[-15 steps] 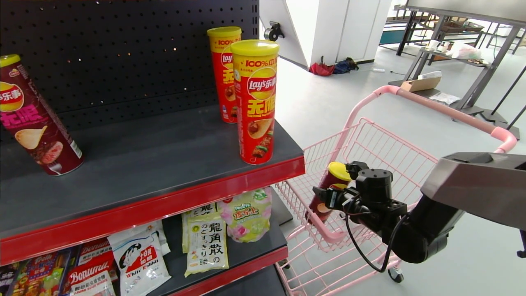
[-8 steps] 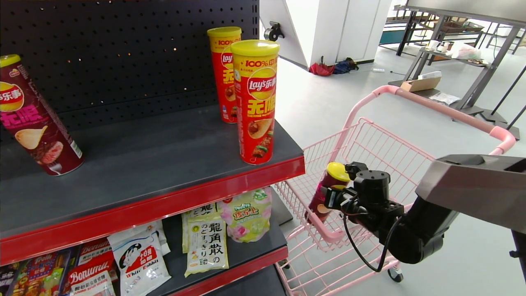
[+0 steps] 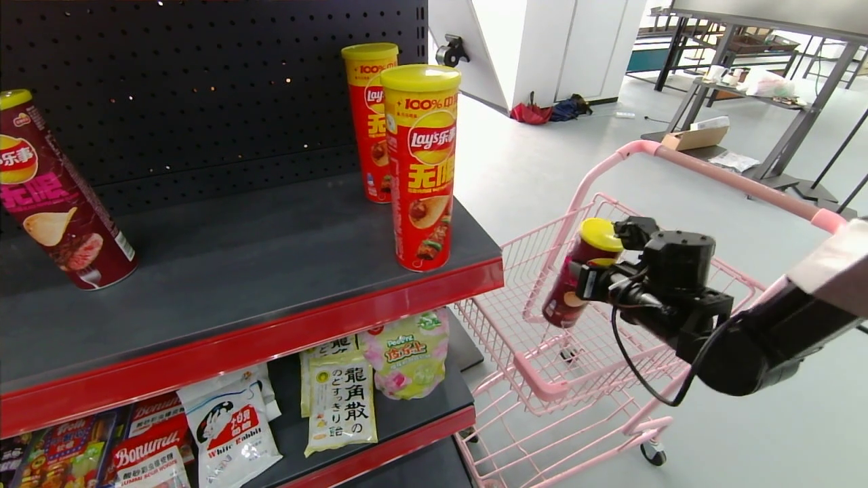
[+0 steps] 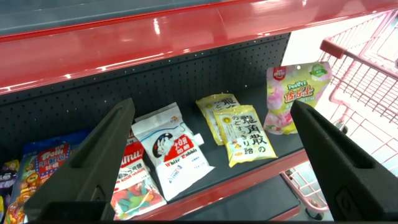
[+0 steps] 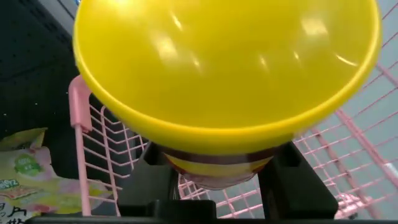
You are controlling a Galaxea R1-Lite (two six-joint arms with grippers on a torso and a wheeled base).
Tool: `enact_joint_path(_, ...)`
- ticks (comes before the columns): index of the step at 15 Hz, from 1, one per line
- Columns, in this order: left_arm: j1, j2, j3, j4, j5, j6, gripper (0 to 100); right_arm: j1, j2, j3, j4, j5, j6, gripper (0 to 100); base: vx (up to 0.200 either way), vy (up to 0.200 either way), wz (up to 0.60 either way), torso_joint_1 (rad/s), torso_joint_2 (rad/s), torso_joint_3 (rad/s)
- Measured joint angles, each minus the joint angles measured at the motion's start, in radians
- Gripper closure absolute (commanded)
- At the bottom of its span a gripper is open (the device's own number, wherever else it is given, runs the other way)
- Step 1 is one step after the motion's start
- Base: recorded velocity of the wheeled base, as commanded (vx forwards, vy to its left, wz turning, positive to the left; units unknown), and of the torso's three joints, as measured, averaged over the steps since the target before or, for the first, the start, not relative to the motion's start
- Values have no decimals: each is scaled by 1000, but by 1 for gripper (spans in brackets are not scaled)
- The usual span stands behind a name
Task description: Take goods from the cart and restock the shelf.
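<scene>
My right gripper (image 3: 591, 272) is shut on a dark red chip can (image 3: 568, 293) with a yellow lid (image 3: 601, 234). It holds the can tilted in the air above the pink cart (image 3: 685, 165), to the right of the shelf's red front edge (image 3: 380, 305). In the right wrist view the lid (image 5: 224, 62) looms close, with my gripper (image 5: 217, 190) clamped on the can's body below it. My left gripper (image 4: 214, 165) stands open in front of the lower shelf, with nothing between its fingers.
Two red chip cans (image 3: 422, 169) (image 3: 369, 122) stand at the right end of the upper shelf board (image 3: 258, 251); a maroon can (image 3: 54, 196) stands at its left. Snack bags (image 3: 339, 400) (image 4: 242, 134) lie on the lower shelf. Tables stand far right.
My right gripper has lifted the chip can up and to the right, out of the cart's basket to above its rim. The goods on the shelf stayed put.
</scene>
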Motion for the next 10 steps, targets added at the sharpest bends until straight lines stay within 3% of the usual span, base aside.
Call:
enact_joint_path(6,0,0,0,0,-2,-4,0,-45,-600,-92,784,2,-45,100,0,0,0,0,0,0)
enact_joint_path(10,0,0,0,1,-3,-3,0,-72,-1086,33,1106,-2,-88,100,0,0,0,0,0,0)
